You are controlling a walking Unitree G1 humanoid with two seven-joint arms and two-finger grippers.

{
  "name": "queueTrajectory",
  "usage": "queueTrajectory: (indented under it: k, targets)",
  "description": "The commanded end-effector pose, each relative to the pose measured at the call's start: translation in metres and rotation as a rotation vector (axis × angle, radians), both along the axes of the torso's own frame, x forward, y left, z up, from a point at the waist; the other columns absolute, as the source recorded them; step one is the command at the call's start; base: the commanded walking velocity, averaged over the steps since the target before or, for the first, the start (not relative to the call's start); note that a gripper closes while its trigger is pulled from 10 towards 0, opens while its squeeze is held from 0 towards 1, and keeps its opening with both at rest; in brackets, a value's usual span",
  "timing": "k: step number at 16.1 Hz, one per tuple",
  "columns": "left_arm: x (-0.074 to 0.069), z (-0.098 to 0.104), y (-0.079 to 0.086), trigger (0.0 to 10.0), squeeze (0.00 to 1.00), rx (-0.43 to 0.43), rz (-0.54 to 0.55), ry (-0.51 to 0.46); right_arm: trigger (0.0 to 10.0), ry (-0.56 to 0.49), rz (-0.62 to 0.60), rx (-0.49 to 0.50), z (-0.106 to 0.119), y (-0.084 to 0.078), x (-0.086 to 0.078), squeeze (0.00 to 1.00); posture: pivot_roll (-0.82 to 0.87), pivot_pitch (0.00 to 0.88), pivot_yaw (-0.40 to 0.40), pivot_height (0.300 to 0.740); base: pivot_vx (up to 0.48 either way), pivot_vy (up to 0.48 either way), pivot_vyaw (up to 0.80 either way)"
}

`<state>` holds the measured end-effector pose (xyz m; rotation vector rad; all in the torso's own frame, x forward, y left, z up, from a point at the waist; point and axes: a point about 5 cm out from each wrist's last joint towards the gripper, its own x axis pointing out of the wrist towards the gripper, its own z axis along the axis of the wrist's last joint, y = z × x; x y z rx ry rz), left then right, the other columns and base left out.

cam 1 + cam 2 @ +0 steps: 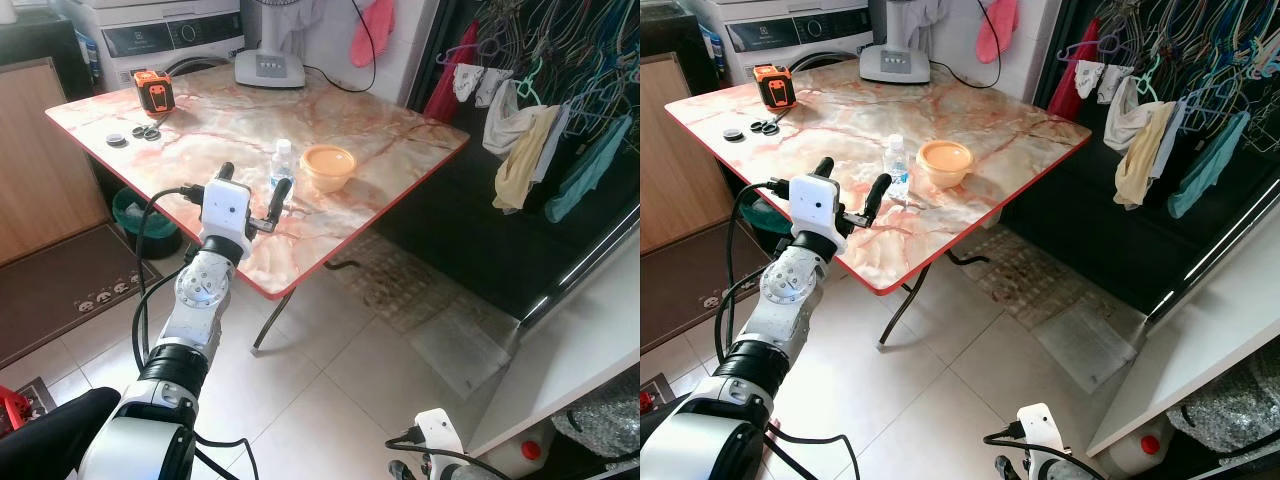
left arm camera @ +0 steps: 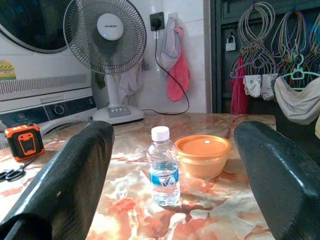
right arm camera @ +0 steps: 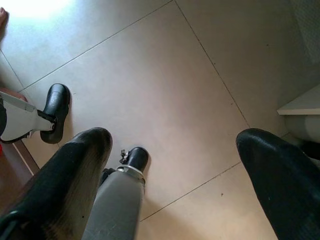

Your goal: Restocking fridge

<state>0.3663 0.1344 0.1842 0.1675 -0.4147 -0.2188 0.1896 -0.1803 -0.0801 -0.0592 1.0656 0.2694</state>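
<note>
Your left gripper (image 1: 253,190) is raised at the near edge of the marble-patterned table (image 1: 380,135), its two black fingers (image 2: 65,180) spread wide with nothing between them. You see the small water bottle (image 1: 282,165) standing upright on the tabletop just beyond those fingertips, framed in the gap between them in the left wrist view, not touched by either finger. Just beside the bottle, on its right, sits an orange lidded bowl (image 1: 329,166), close to it but apart. Further back on the table you have a fan base (image 1: 269,68), an orange tape measure (image 1: 152,90) and a pair of scissors (image 1: 146,131) near the far left corner. Behind the table stands a washing machine (image 1: 165,38), and clothes hang on hangers (image 1: 560,60) to your right. Your right gripper (image 3: 170,175) hangs low by the robot's side, fingers also wide apart and empty, pointing down at the beige tiled floor (image 3: 165,80) and the robot's own feet (image 3: 56,102).
</note>
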Motion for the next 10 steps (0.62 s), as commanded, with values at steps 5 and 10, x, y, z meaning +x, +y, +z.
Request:
queueTrajectory:
  k: [5,10]
  targets:
    - [-0.0010,0.0024,0.0010,10.0,0.00,-0.015,0.007,-0.012,10.0,-0.001,-0.006,-0.007,0.0013,-0.0035,0.0017,0.00,-0.03,0.000,-0.123,0.740,0.109,0.000,0.00]
    - [-0.0009,0.0034,0.0015,10.0,0.00,-0.016,0.012,-0.015,10.0,-0.002,-0.006,-0.006,0.0014,-0.0033,0.0018,0.00,-0.03,0.000,-0.125,0.740,0.305,0.000,0.00]
